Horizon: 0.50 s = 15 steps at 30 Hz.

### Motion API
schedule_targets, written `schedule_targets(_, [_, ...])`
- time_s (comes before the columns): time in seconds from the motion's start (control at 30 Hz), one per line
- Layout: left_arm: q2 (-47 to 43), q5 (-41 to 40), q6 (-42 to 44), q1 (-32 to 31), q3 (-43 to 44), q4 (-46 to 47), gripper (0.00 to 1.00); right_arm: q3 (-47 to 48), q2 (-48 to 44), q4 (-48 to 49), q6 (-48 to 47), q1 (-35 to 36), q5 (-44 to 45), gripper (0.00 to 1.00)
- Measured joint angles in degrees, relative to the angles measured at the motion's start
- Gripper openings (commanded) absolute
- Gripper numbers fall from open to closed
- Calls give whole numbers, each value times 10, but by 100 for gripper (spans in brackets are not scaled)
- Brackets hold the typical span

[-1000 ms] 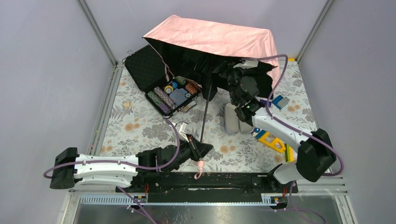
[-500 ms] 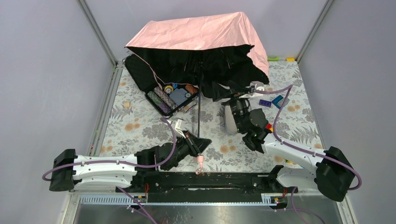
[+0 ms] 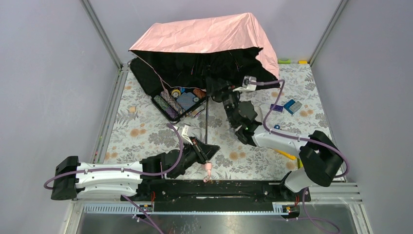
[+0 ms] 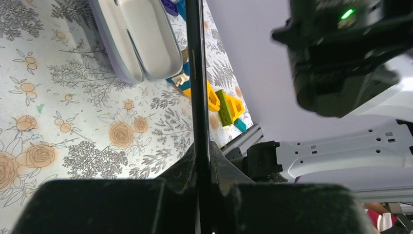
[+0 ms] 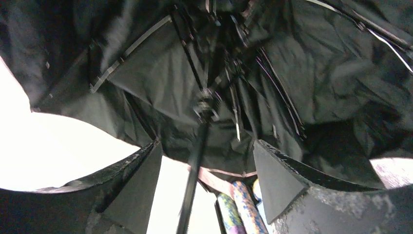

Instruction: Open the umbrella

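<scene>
The umbrella stands partly spread at the back, pale pink outside, black inside. Its thin black shaft runs down to my left gripper, which is shut on the shaft just above the small pink handle. In the left wrist view the shaft is pinched between the jaws. My right gripper is open under the canopy edge. In the right wrist view the shaft passes between the open fingers, untouched, with the black ribs and runner above.
An open black case with coloured rolls lies under the canopy's left side. A grey-white two-part tray lies mid-table behind my right arm. Coloured blocks sit at the right, more near the front edge.
The canopy swung from the right toward the centre and spread wider. My right gripper stayed open and moved lower, under the canopy by the shaft. The left gripper kept hold.
</scene>
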Motion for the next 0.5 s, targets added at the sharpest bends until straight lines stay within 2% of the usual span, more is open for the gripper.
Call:
schedule_targets(0.2, [-5,0,0,0,-6,1,0,119,34,-77,14,0,30,63])
schedule_targets(0.5, [-7,0,1,0,-6,0,0,168,69,-181,49,-6,35,55])
